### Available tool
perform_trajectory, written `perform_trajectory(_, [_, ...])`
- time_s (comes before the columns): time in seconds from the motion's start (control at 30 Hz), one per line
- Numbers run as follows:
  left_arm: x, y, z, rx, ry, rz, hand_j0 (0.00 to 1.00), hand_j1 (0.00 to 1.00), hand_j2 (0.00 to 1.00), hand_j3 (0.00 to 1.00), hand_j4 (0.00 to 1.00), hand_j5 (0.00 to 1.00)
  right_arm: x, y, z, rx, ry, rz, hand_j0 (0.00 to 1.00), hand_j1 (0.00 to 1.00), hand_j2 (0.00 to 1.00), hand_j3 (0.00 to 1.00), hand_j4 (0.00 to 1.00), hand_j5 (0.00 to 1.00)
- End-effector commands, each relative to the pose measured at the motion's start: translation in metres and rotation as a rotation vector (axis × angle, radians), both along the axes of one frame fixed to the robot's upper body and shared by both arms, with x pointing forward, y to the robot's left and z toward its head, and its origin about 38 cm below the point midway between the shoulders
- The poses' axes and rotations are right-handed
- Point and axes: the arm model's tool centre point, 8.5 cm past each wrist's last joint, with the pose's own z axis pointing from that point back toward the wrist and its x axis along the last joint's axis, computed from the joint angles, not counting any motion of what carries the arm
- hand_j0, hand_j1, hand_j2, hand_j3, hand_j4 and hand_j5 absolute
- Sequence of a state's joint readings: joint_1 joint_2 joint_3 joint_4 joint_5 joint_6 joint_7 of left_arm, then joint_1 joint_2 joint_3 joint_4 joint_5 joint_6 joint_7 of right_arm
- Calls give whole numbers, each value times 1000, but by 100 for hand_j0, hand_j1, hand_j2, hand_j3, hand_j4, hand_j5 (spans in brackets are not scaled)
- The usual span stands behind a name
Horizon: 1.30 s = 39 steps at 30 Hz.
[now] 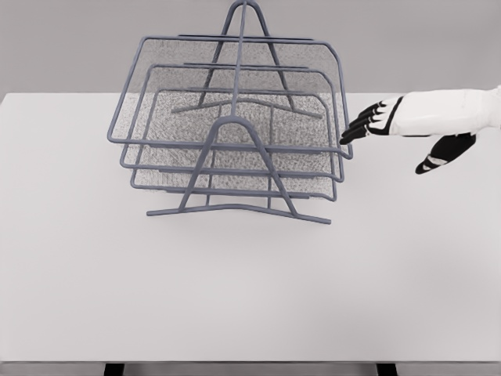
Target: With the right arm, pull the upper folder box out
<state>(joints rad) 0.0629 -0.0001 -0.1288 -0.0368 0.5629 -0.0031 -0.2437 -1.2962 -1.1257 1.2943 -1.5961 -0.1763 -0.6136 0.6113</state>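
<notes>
The white right arm (462, 110) gets chopped off by the edge at 3 o'clock, and the grey wire tiered tray rack (235, 133) loses its peak at 12 o'clock.

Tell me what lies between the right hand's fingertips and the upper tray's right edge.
Nothing: in the head view the right hand has its fingertips right at the upper tray rim, no object between.

Sim office: desk (250, 298), file rack (231, 129)
</notes>
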Motion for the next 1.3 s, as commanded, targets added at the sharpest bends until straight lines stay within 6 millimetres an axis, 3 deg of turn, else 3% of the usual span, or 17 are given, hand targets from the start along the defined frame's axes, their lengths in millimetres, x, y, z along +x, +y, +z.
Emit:
perform_trajectory(0.0, [-1, 0, 0, 0, 1, 0, 100, 100, 100, 100, 100, 100, 2, 1, -1, -1, 0, -2, 100, 100, 100, 100, 100, 100])
perform_trajectory(0.1, [-1, 0, 0, 0, 1, 0, 100, 100, 100, 100, 100, 100, 48, 3, 6, -44, -61, -66, 100, 100, 100, 100, 100, 100])
perform_trajectory(0.13, [-1, 0, 0, 0, 1, 0, 100, 100, 100, 100, 100, 100, 52, -2, 9, -55, -75, -87, 100, 100, 100, 100, 100, 100])
perform_trajectory(0.2, [-1, 0, 0, 0, 1, 0, 100, 100, 100, 100, 100, 100, 65, 27, 17, -57, -103, -41, 100, 100, 100, 100, 100, 100])
perform_trajectory(0.37, [-1, 0, 0, 0, 1, 0, 100, 100, 100, 100, 100, 100, 72, 60, 6, -97, -118, 25, 100, 100, 100, 100, 100, 100])
perform_trajectory(0.7, [-1, 0, 0, 0, 1, 0, 100, 100, 100, 100, 100, 100, 64, 45, -11, -120, -83, 10, 100, 100, 100, 100, 100, 100])
perform_trajectory(1.0, [-1, 0, 0, 0, 1, 0, 100, 100, 100, 100, 100, 100, 58, 38, -42, -135, -18, 5, 100, 100, 100, 100, 100, 100])
perform_trajectory(1.27, [-1, 0, 0, 0, 1, 0, 100, 100, 100, 100, 100, 100, 47, -13, -40, -165, -10, -96, 100, 100, 100, 100, 100, 100])
